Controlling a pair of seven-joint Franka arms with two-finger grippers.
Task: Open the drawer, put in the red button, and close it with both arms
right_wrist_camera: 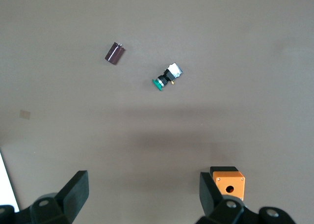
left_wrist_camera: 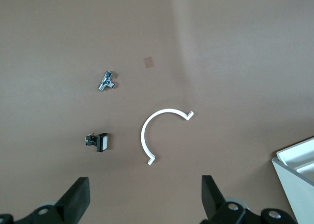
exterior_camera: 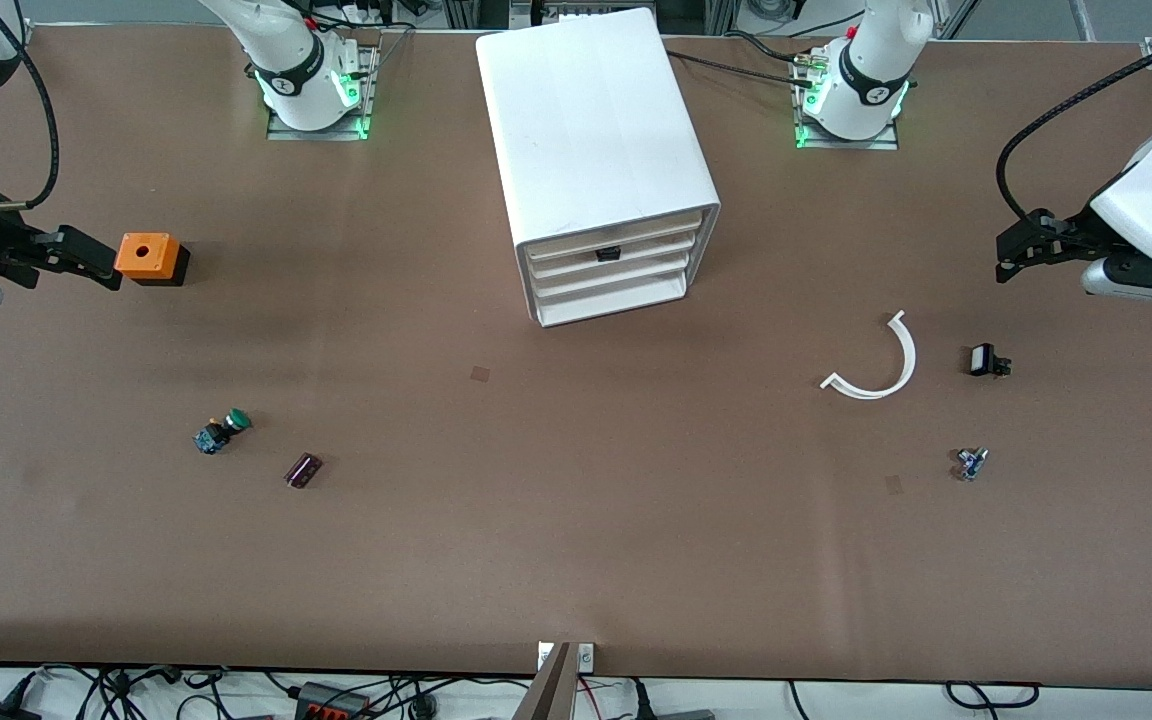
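Observation:
The white cabinet stands at the table's middle, toward the robots' bases, with its front toward the front camera. Its three white drawers all look pushed in. A small dark piece sits on the upper drawer's front. The red button is not in view. My left gripper hangs open and empty over the left arm's end of the table; its fingers show wide apart in the left wrist view. My right gripper is open and empty, well above the orange box.
A green-capped switch and a maroon cylinder lie toward the right arm's end. A white curved strip, a black and white part and a small metal fitting lie toward the left arm's end.

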